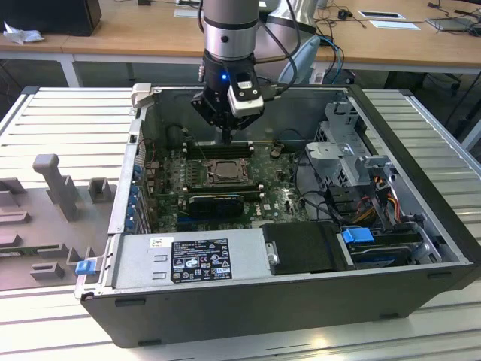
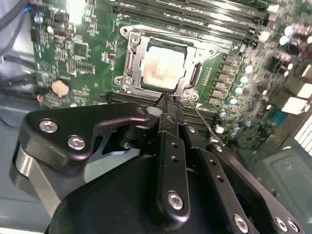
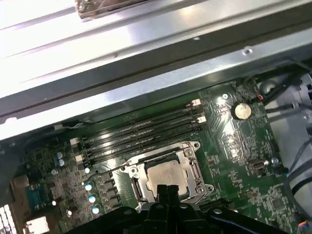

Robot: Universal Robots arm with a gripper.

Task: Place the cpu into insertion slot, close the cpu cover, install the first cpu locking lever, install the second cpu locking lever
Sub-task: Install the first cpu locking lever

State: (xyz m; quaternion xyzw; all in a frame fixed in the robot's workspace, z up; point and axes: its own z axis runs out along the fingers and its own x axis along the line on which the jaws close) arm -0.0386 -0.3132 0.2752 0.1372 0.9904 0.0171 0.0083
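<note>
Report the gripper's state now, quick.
Gripper: jaws closed, tips in the air above the cpu socket area; nothing visibly held.

A long wooden desk (image 1: 150, 34) with a pale top runs across the back of the exterior view, standing on white legs (image 1: 70, 71). At the exterior view's left, a black box (image 1: 56, 15) sits on it with a crumpled white wad (image 1: 19, 33) just beside. Sheets of paper (image 1: 394, 24) and dark cables (image 1: 334, 19) lie toward the right. In front, the worktable (image 1: 68, 120) is ribbed aluminium, evenly lit, and grey moulded fixtures (image 1: 56, 184) rest on its left part.
</note>
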